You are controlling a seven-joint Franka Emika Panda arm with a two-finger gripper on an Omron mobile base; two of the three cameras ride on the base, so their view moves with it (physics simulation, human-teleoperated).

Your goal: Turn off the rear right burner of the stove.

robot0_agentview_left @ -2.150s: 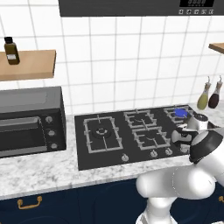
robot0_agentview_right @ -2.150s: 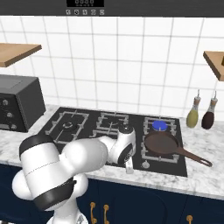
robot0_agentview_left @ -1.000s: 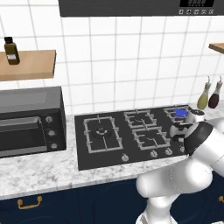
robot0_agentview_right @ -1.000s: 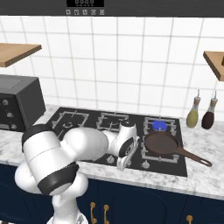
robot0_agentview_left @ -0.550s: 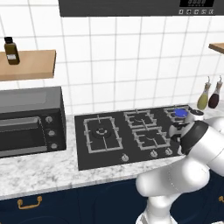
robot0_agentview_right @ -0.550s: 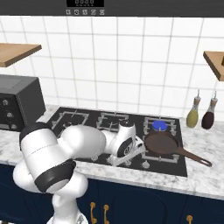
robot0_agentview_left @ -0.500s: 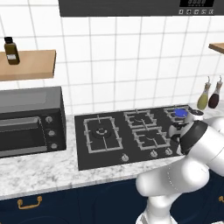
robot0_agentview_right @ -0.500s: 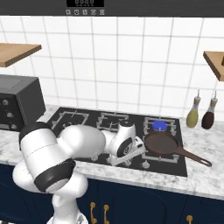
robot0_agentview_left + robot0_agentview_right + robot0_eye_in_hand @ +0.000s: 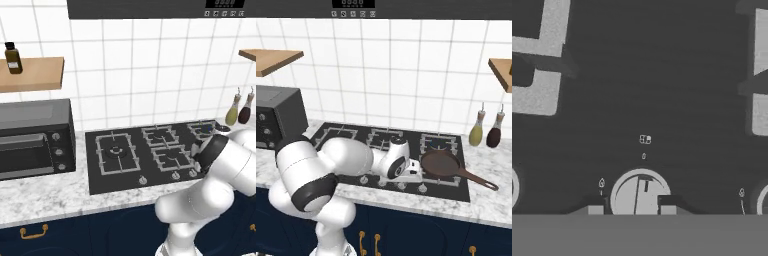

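The stove (image 9: 127,172) is a black glass cooktop with grey grates. Its rear right burner (image 9: 442,141) sits behind the pan, and my arm partly covers the burner (image 9: 206,129) in the left base view. The burner no longer burns. My gripper (image 9: 415,177) points down at the knob row on the stove's front edge. In the hand view a round silver knob (image 9: 641,194) sits between my fingertips (image 9: 595,210), with its pointer line almost straight up. My gripper (image 9: 631,210) looks shut on this knob.
A brown frying pan (image 9: 442,164) rests on the front right burner, its handle pointing right. Two bottles (image 9: 476,134) stand at the wall right of the stove. A black toaster oven (image 9: 35,140) stands left of it. More knobs (image 9: 382,182) line the front edge.
The hand has rolled at the knob row and stayed over the same knob. Pan and bottles have stayed put.
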